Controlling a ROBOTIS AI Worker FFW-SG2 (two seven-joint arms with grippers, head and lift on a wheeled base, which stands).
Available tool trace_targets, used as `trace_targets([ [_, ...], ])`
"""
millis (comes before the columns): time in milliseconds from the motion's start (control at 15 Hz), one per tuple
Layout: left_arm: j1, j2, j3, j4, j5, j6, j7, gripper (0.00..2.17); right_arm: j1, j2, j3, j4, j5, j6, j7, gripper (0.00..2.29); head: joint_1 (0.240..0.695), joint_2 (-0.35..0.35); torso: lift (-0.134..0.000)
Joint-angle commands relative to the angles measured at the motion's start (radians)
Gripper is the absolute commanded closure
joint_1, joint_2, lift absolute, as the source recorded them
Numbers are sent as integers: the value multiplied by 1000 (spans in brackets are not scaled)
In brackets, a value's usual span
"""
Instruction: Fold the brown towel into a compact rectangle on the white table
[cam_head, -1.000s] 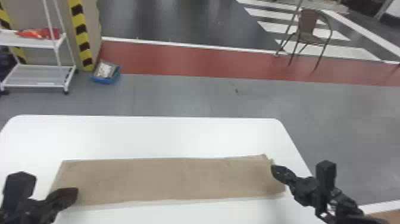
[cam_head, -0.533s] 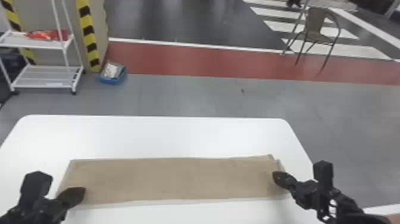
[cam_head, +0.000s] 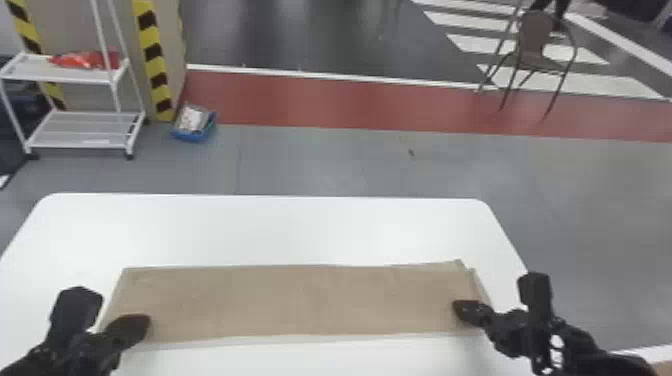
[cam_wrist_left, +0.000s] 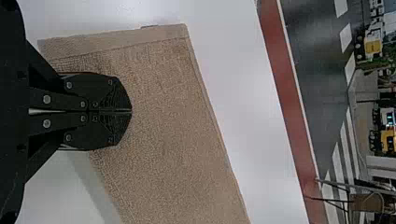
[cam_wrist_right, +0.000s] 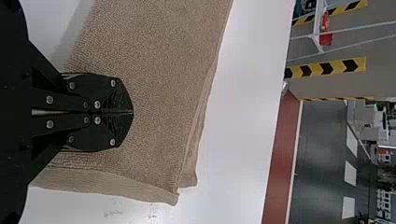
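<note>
The brown towel (cam_head: 305, 300) lies as a long, narrow folded strip across the white table (cam_head: 280, 225), its layers slightly offset at the right end. My left gripper (cam_head: 142, 325) is over the strip's left end, near the front edge. In the left wrist view that gripper (cam_wrist_left: 130, 111) is shut, its tips against or just above the towel (cam_wrist_left: 173, 121). Over the right end stands my right gripper (cam_head: 460, 311). The right wrist view has this gripper (cam_wrist_right: 132, 112) shut as well, over the towel (cam_wrist_right: 154, 70); whether it touches the cloth I cannot tell.
Beyond the table, on the floor, are a white shelf rack (cam_head: 85, 130) with a red item, a blue bin (cam_head: 194, 131) and a chair (cam_head: 535, 50). The table's far edge runs behind the towel.
The whole head view has shifted, so table, towel and background sit further right in it. Relative to the towel, the left gripper looks nearly unmoved, the right one has moved down, and the towel's shape is the same.
</note>
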Motion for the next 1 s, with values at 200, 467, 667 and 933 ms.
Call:
trace_targets([
  [200,6,4,-6,0,-26,3,17,1798,0,-1,8,-8,7,45,20,1534,695,-185,0],
  [467,37,19,2,-35,-26,43,15,1798,37,2,8,-60,5,88,28,1534,695,-181,0],
  [667,83,24,18,-95,-26,98,9,1798,55,2,6,-86,-1,110,42,1538,695,-177,0],
  [933,137,27,54,-152,-32,132,-3,1798,90,2,-7,-135,-8,143,54,1534,695,-178,0],
])
